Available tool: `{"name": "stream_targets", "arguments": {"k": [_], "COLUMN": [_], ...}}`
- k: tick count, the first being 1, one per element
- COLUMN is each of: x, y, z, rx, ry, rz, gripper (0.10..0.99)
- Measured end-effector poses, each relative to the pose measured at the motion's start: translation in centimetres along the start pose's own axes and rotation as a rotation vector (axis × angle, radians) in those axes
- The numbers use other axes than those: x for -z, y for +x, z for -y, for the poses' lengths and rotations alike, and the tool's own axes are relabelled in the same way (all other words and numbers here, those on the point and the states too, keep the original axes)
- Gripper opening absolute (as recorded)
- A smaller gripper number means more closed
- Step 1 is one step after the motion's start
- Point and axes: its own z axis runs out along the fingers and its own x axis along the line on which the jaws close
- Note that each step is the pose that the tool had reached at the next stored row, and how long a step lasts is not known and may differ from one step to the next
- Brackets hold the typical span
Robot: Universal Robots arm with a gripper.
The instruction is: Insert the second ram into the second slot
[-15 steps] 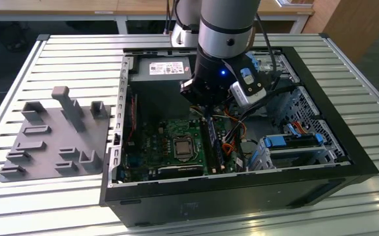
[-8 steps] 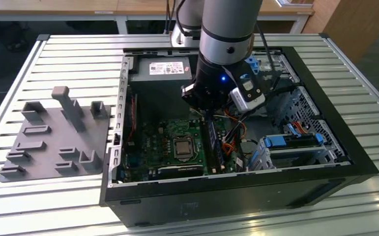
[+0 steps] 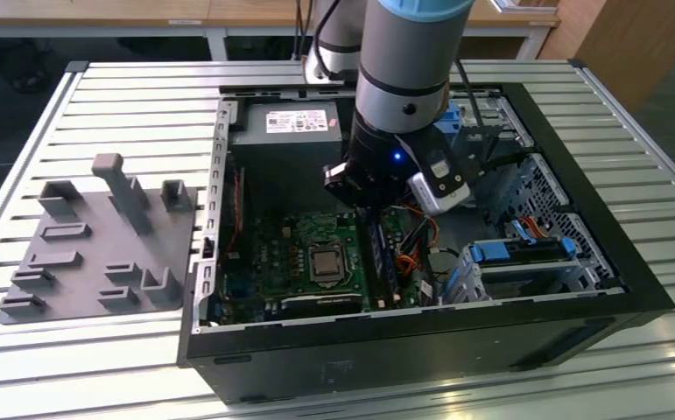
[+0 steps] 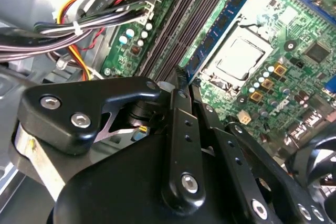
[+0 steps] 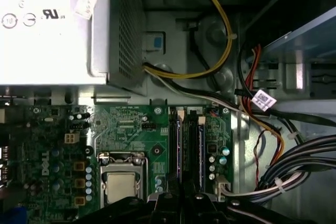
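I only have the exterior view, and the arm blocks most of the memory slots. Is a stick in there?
Observer: Yes. In the second wrist view, a blue memory stick stands in the slot beside the processor socket.
Operator: Where's the gripper?
Observer: The gripper has its tip by one end of that stick.
Operator: Cables in the way?
Observer: In the first wrist view, the cable bundle runs beside the slots, not over them.

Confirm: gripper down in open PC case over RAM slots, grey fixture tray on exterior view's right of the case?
Wrong side: the grey fixture tray lies on the exterior view's left of the PC case. The gripper is over the RAM slots.
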Motion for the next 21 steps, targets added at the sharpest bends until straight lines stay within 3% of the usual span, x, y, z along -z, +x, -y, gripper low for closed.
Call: {"name": "stream_targets", "arguments": {"k": [3,11,21], "x": [-0.52,-0.68,-1.90], "y": [-0.11,-0.13,-0.14], "z": [0.02,0.08,0.70], "rx": [-0.003,-0.004,-0.022], "ry": [0.000,0.000,0.000], "rz": [0.0000,-0.0007,-0.0001], "gripper": [0.141,0.141,0.141]}}
